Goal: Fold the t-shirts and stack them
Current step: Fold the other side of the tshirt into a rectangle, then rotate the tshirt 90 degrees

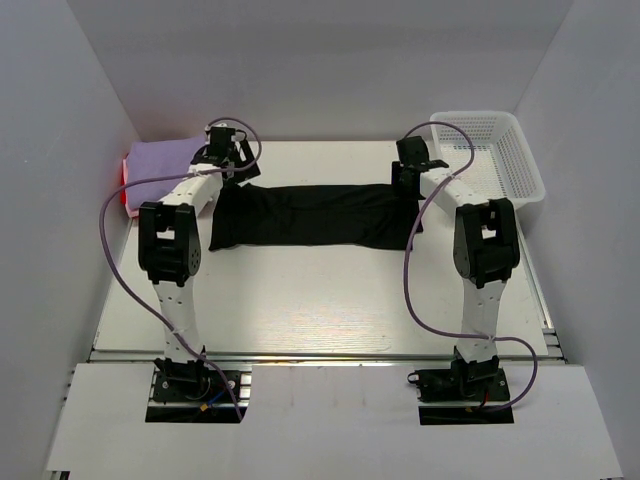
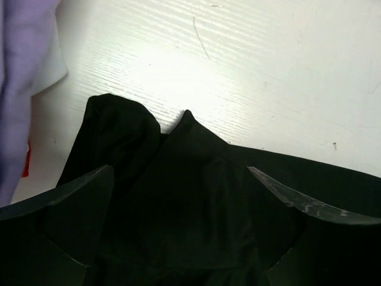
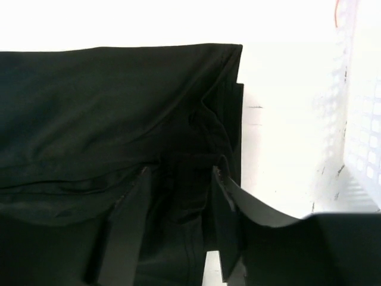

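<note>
Both arms reach out over the desk (image 1: 320, 300), elbows raised and wrists tipped down, one at each end of the black t-shirt (image 1: 310, 215). The left hand (image 1: 228, 150) hangs over the shirt's left end with its fingers (image 2: 77, 196) spread wide and nothing held between them. The right hand (image 1: 412, 170) sits low over the right end, its fingers (image 3: 134, 208) partly apart. The cloth in that gap is too dark to say whether they touch it. The black shirt lies flat as a long folded band across the middle of the desk, with a small bunched peak at its left edge. A lavender t-shirt (image 1: 165, 158) rests at the far left corner on a red-pink one (image 1: 126, 188). A white mesh basket (image 1: 525, 160) stands at the far right.
</note>
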Controlling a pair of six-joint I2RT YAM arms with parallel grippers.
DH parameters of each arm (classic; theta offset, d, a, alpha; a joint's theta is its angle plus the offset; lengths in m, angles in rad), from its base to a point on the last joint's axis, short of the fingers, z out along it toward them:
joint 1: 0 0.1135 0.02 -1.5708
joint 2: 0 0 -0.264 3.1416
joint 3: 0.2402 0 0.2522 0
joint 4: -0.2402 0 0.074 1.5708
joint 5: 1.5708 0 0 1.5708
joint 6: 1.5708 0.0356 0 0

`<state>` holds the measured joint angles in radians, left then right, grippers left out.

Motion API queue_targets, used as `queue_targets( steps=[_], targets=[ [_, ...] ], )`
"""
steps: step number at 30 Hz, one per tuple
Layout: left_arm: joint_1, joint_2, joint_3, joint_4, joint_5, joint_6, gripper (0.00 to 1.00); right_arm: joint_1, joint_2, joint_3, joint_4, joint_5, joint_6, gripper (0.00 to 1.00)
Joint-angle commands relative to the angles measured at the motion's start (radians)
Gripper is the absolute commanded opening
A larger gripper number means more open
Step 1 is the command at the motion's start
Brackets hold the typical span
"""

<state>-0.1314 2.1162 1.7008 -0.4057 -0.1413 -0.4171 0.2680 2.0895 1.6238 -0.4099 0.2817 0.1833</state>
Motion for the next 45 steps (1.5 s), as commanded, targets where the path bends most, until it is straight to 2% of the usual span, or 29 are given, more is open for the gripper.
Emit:
queue_targets(
  steps=[1,3,9,10,15,19,24,28,30,31,34,35,36,37,38,39,40,43,45],
  targets=[
    [0.007,-0.093,0.016,-0.035,0.002,-0.006,1.00,0.002,-0.055,0.041,0.003,-0.047,-0.044,0.54],
    [0.007,-0.119,-0.019,-0.024,0.022,-0.006,1.00,0.005,-0.078,0.024,-0.013,-0.070,-0.044,0.57],
    [-0.014,-0.193,-0.145,0.016,0.107,-0.006,1.00,0.004,-0.160,-0.086,-0.015,-0.148,-0.015,0.59],
    [-0.014,-0.205,-0.167,0.043,0.161,-0.006,1.00,0.005,-0.175,-0.097,-0.003,-0.192,-0.016,0.59],
    [-0.023,-0.214,-0.274,0.099,0.273,-0.015,1.00,0.005,-0.201,-0.122,-0.038,-0.187,-0.012,0.60],
    [-0.024,-0.177,-0.297,0.111,0.273,-0.015,1.00,0.005,-0.201,-0.174,0.006,-0.272,-0.016,0.63],
    [-0.024,-0.075,-0.268,0.120,0.305,-0.015,1.00,0.000,-0.082,-0.119,0.020,-0.361,-0.012,0.65],
    [-0.014,0.063,-0.164,0.097,0.305,-0.006,1.00,-0.004,0.009,-0.065,0.020,-0.371,0.013,0.65],
    [-0.005,0.138,-0.064,0.097,0.325,-0.006,1.00,-0.003,0.010,-0.100,0.022,-0.360,0.030,0.65],
    [-0.005,0.227,0.032,0.078,0.376,-0.006,1.00,-0.003,-0.005,-0.135,0.026,-0.360,0.039,0.65],
    [-0.005,0.355,0.254,0.042,0.427,0.017,1.00,0.004,-0.072,-0.283,0.062,-0.380,0.071,0.65],
    [-0.005,0.417,0.305,0.033,0.442,0.029,1.00,0.014,-0.088,-0.418,0.097,-0.419,0.115,0.65],
    [-0.016,0.444,0.348,0.053,0.463,0.044,1.00,0.022,-0.150,-0.462,0.118,-0.411,0.133,0.63],
    [-0.016,0.468,0.412,0.082,0.539,0.060,1.00,0.031,-0.189,-0.567,0.144,-0.471,0.143,0.63],
    [-0.016,0.488,0.431,0.126,0.610,0.083,1.00,0.052,-0.313,-0.679,0.187,-0.495,0.162,0.63],
    [-0.025,0.529,0.442,0.251,0.678,0.083,1.00,0.077,-0.345,-0.721,0.256,-0.522,0.198,0.63],
    [-0.025,0.553,0.480,0.292,0.747,0.049,1.00,0.088,-0.373,-0.790,0.266,-0.608,0.221,0.63],
    [-0.037,0.657,0.640,0.334,0.761,-0.015,1.00,0.212,-0.436,-0.875,0.249,-0.691,0.263,0.63],
    [-0.066,0.685,0.669,0.410,0.808,-0.054,1.00,0.269,-0.448,-0.916,0.266,-0.717,0.287,0.63]
  ],
)
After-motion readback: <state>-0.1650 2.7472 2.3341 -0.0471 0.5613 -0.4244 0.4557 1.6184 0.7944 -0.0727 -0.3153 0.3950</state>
